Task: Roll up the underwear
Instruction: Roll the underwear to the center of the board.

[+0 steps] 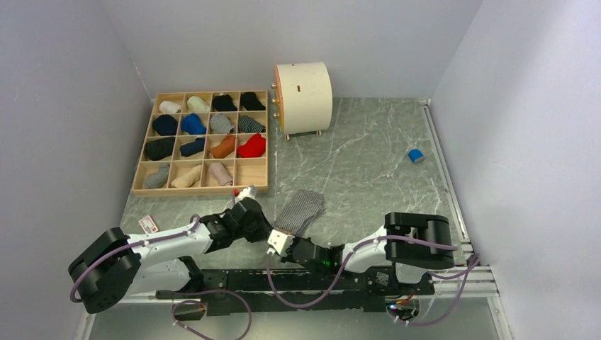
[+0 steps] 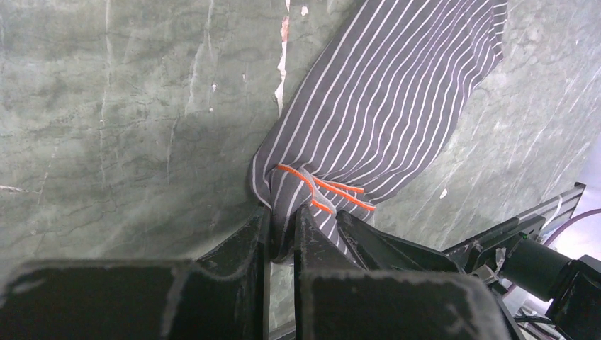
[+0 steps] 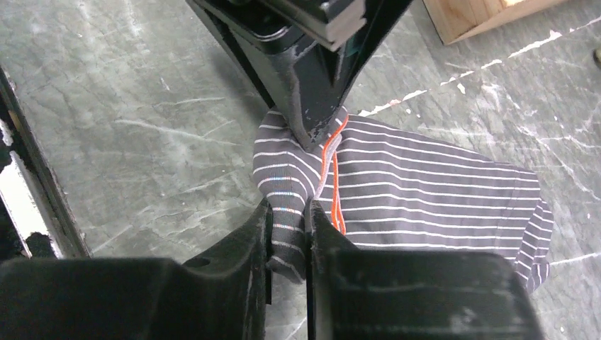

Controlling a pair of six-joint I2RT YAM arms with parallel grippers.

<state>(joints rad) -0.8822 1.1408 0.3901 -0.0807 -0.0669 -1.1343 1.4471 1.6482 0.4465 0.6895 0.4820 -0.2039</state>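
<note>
The underwear (image 2: 397,106) between the black fingers (image 2: 241,248) is dark grey with thin white stripes. Orange stitching (image 2: 319,188) shows just beside the fingers. The table (image 2: 106,106) under them is grey-green with white veins.

Tabletop inventory: 1 grey white-striped cloth garment (image 1: 302,209); 1 wooden 16-compartment tray (image 1: 252,172) at 11 o'clock, holding 15 rolled cloth items (image 1: 193,124); 1 cream cylindrical drum (image 1: 305,95) at 12 o'clock; 1 small blue block (image 1: 416,156) at 2 o'clock; 1 white-and-red card (image 1: 148,224) at 8 o'clock.

Table (image 1: 368,170) right of striped underwear (image 1: 301,207) open as far as blue block (image 1: 416,156). Left side tight: wooden tray (image 1: 202,190) edge close (cream drum (image 1: 303,95) stands further back, beside tray corner).
</note>
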